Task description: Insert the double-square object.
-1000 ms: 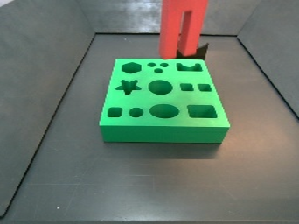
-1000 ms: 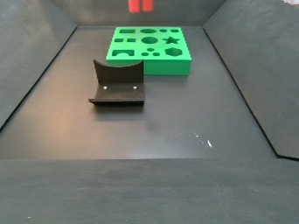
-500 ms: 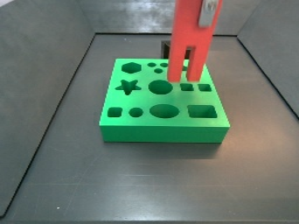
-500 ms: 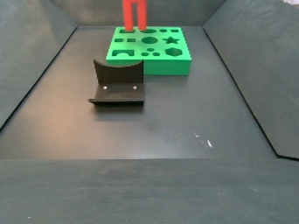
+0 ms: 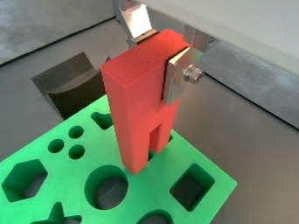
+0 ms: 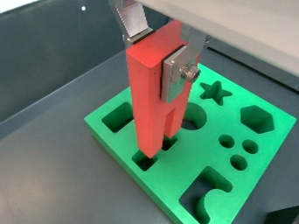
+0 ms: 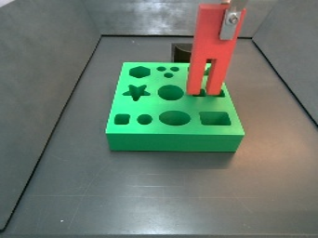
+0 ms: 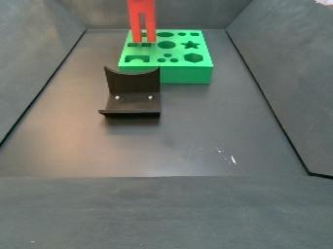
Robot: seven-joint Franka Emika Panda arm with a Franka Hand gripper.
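My gripper (image 5: 160,48) is shut on the upper end of the double-square object (image 5: 140,109), a tall red-orange bar held upright. The silver fingers (image 6: 177,66) clamp its two sides in both wrist views. In a side view the bar (image 7: 210,54) stands over the right part of the green block (image 7: 155,116), and its lower end touches the block's top at a hole there. In a wrist view the lower end (image 6: 152,144) sits at a hole near the block's edge; how deep it sits I cannot tell. The bar (image 8: 140,21) and block (image 8: 176,60) also show at the far end.
The dark fixture (image 8: 130,94) stands on the floor in front of the green block, also seen behind it (image 7: 183,48) and in a wrist view (image 5: 68,80). Grey walls enclose the dark floor (image 8: 182,165).
The gripper has carried the bar down and across the green block, from above its far edge to the hole at its side.
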